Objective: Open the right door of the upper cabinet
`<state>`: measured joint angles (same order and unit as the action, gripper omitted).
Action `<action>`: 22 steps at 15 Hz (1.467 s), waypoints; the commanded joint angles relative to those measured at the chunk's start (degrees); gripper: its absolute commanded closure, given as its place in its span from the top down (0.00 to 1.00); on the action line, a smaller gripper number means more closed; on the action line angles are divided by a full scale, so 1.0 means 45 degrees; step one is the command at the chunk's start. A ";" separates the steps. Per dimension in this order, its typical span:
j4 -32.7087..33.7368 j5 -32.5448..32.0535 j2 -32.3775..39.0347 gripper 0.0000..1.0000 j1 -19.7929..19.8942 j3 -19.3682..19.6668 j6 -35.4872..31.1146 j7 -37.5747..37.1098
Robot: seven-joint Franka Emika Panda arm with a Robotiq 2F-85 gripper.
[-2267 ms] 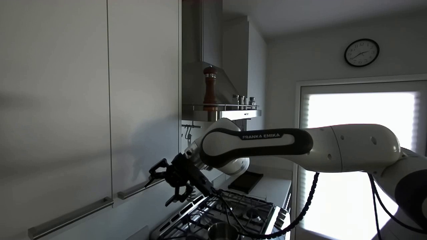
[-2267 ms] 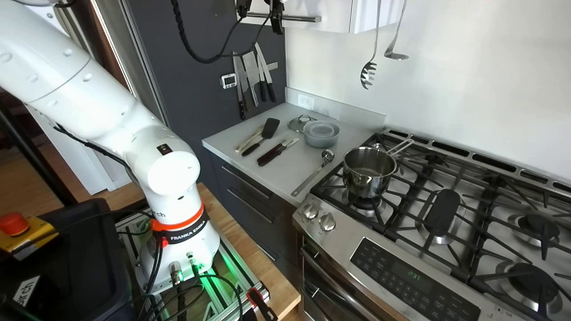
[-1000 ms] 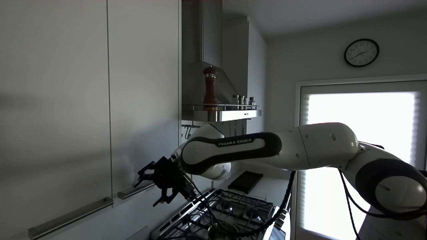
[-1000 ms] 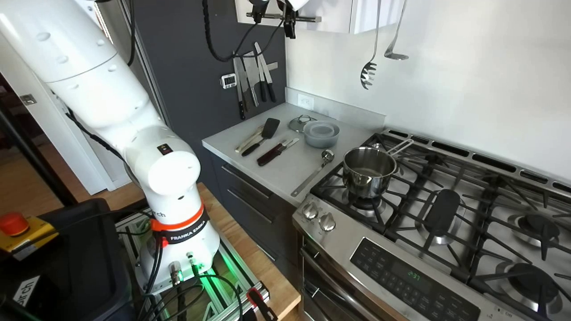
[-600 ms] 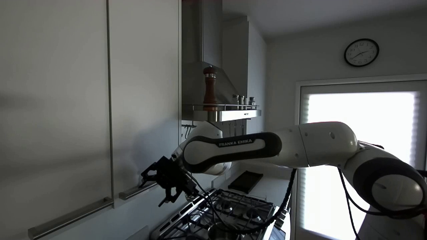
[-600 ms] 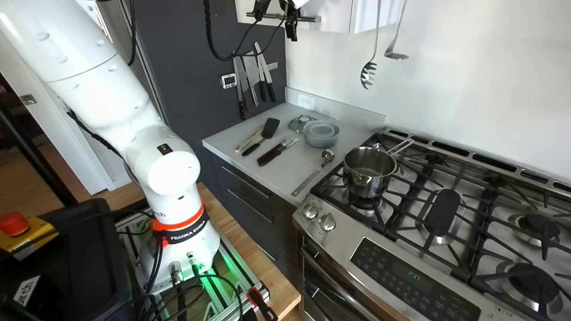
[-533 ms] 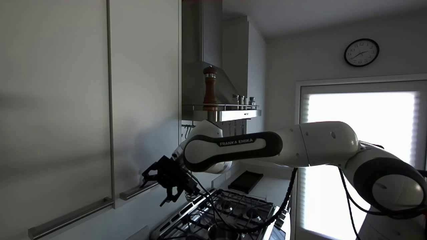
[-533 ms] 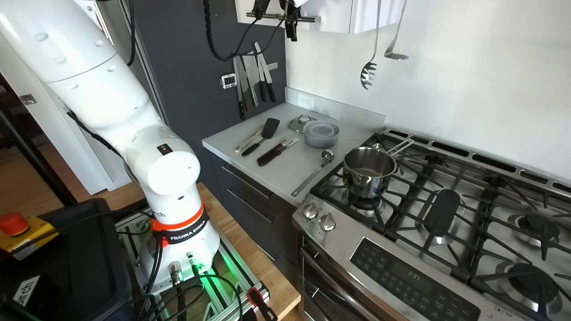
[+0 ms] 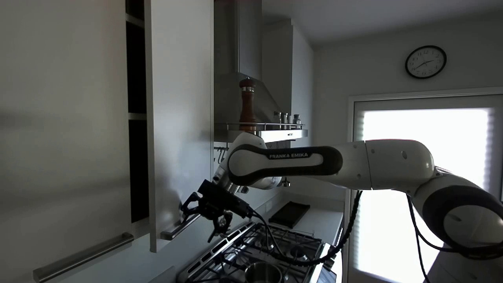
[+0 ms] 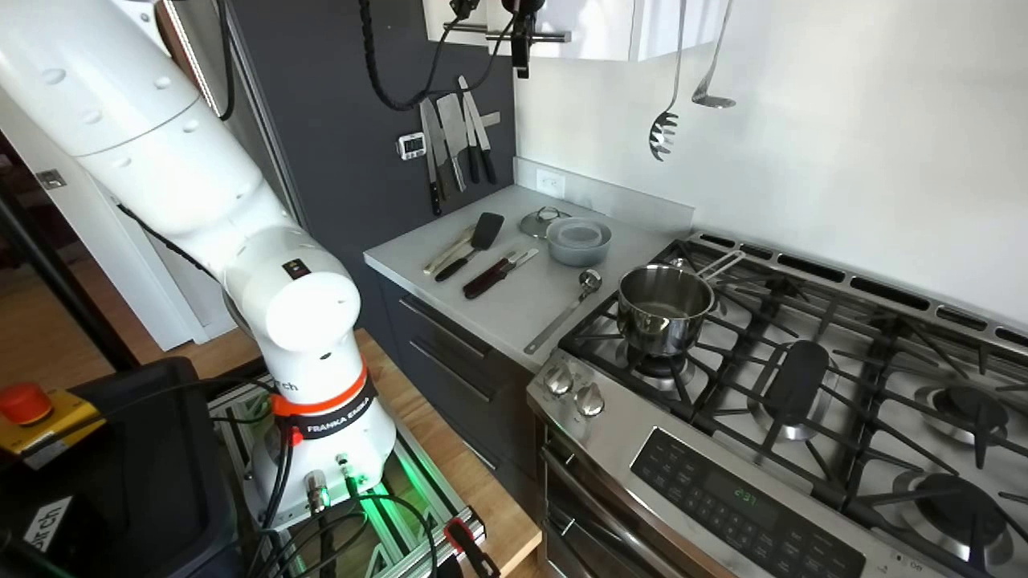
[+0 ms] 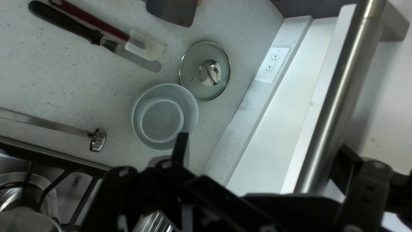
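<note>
The right door (image 9: 180, 118) of the upper cabinet stands ajar. A dark gap with shelf edges (image 9: 137, 116) shows beside it. Its silver bar handle (image 9: 182, 228) also shows in the wrist view (image 11: 334, 106) and at the top of an exterior view (image 10: 554, 37). My gripper (image 9: 197, 228) is open at this handle. In the wrist view my gripper (image 11: 262, 151) has one finger behind the bar, between bar and door face, seemingly touching it. The other finger stands well apart in free air below. The upper cabinet's left door (image 9: 63, 118) is shut.
The range hood shelf (image 9: 275, 135) with a pepper mill (image 9: 247, 104) is beyond the door. Below are the gas stove (image 10: 791, 385) with a steel pot (image 10: 665, 309), and the counter (image 10: 530, 313) with utensils and bowls. Ladles (image 10: 713, 92) hang from above.
The right door has swung outward from nearly flush, and the gap beside it has widened. My gripper has moved away from the cabinet together with the handle. The gripper has come down slightly.
</note>
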<state>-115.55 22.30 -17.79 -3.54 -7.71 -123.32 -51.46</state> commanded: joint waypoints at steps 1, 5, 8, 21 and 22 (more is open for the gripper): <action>-0.0969 -0.0952 -0.0679 1.00 0.0249 0.0397 0.1467 0.1242; -0.1345 -0.1489 -0.1255 1.00 0.0372 0.0527 0.1594 0.2673; -0.1955 -0.1873 -0.1873 1.00 0.0501 0.0673 0.1536 0.3922; -0.4068 -0.1141 -0.3797 1.00 0.0870 0.1937 -0.0088 0.9097; -0.4105 -0.1100 -0.3833 1.00 0.0842 0.1973 -0.0207 0.9354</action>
<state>-129.67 17.83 -33.85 0.41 0.52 -122.16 -13.81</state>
